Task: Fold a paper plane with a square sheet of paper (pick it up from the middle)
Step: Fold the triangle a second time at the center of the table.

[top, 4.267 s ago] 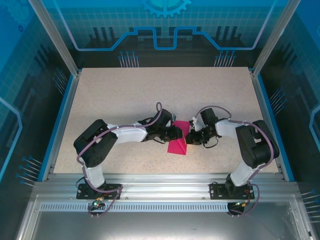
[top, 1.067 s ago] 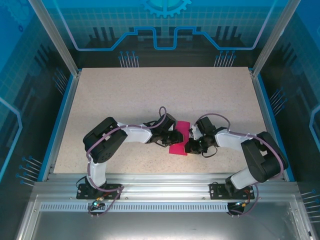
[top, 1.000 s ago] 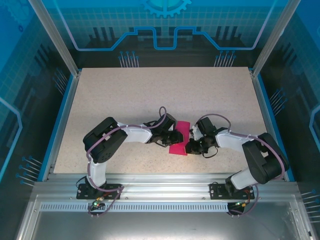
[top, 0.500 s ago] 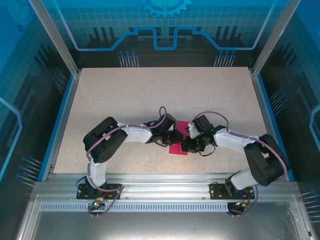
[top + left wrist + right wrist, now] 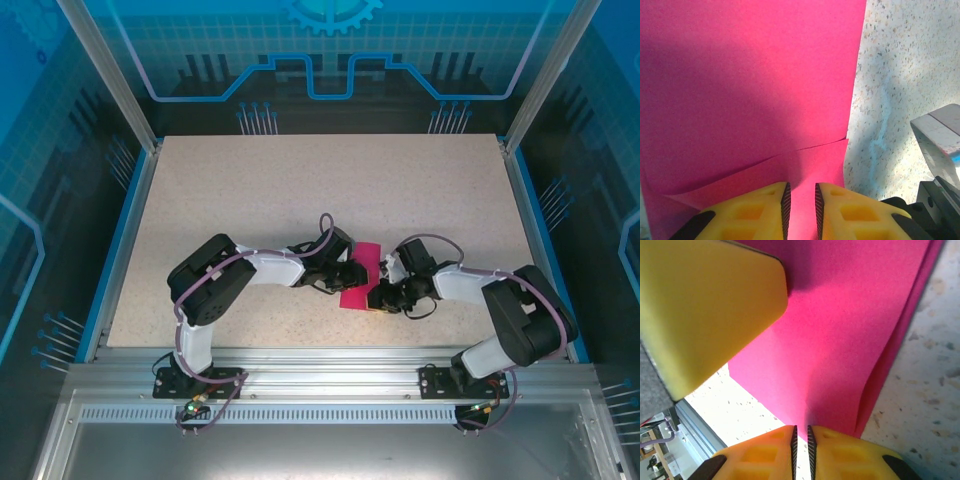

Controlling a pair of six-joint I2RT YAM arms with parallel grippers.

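Note:
The square sheet of paper [image 5: 366,257] is magenta-pink, partly folded, and lies on the table between my two grippers. My left gripper [image 5: 353,274] comes in from the left. In the left wrist view its yellow fingertips [image 5: 800,189] rest on the sheet [image 5: 750,75] with a narrow gap, over a folded flap edge. From the right, my right gripper [image 5: 380,295] reaches the sheet's near right edge. Its jaws [image 5: 801,430] are nearly together, and a raised crease of the sheet [image 5: 850,315] runs in between them. The left gripper's yellow finger [image 5: 705,305] fills the upper left there.
The speckled beige table [image 5: 300,190] stretches out behind the arms. A blue rim [image 5: 128,230] and metal frame posts border it. Part of the right gripper's grey and black body [image 5: 940,150] stands close to the sheet's right edge.
My right gripper has shifted slightly right and toward the near edge over the last half second, staying at the sheet's edge. The left arm has not moved.

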